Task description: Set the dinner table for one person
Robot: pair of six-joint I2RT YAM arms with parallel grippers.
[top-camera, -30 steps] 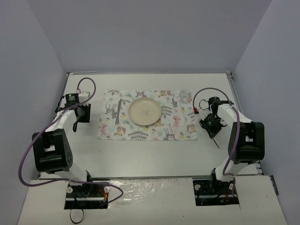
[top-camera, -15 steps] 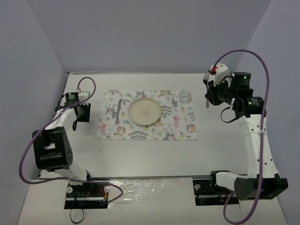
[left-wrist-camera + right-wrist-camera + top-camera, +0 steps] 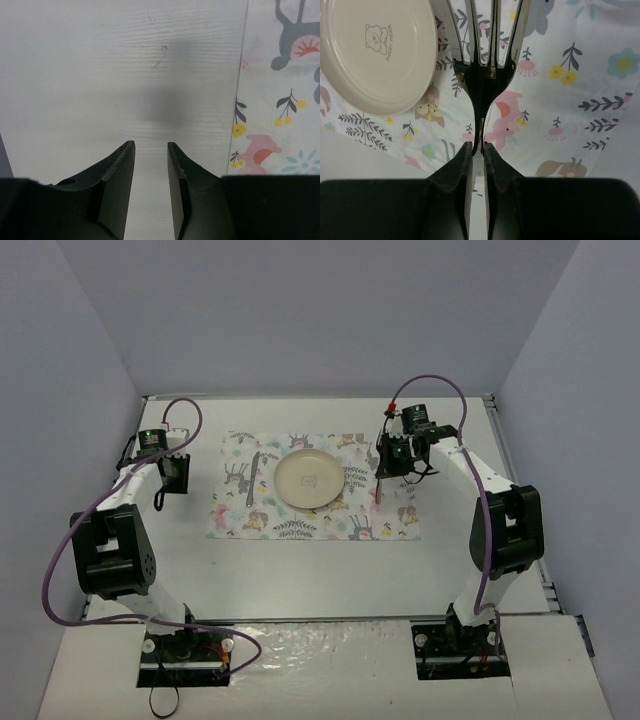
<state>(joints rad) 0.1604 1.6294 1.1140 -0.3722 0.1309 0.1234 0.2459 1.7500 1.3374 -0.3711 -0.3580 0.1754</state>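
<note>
A cream plate with a bear print lies in the middle of the floral placemat on the white dinner table. My right gripper hangs over the mat just right of the plate, shut on the handle of a metal fork. The fork's tines point away from the gripper, and it shows as a thin line from above. My left gripper is open and empty over bare table, left of the placemat's edge.
A dark utensil lies on the placemat to the left of the plate. Grey walls close in the table at the back and both sides. Bare tabletop shows beyond the mat's near corner.
My right arm rose from the table right of the mat, then swung in over the mat beside the plate, carrying the fork. The left arm has barely moved.
</note>
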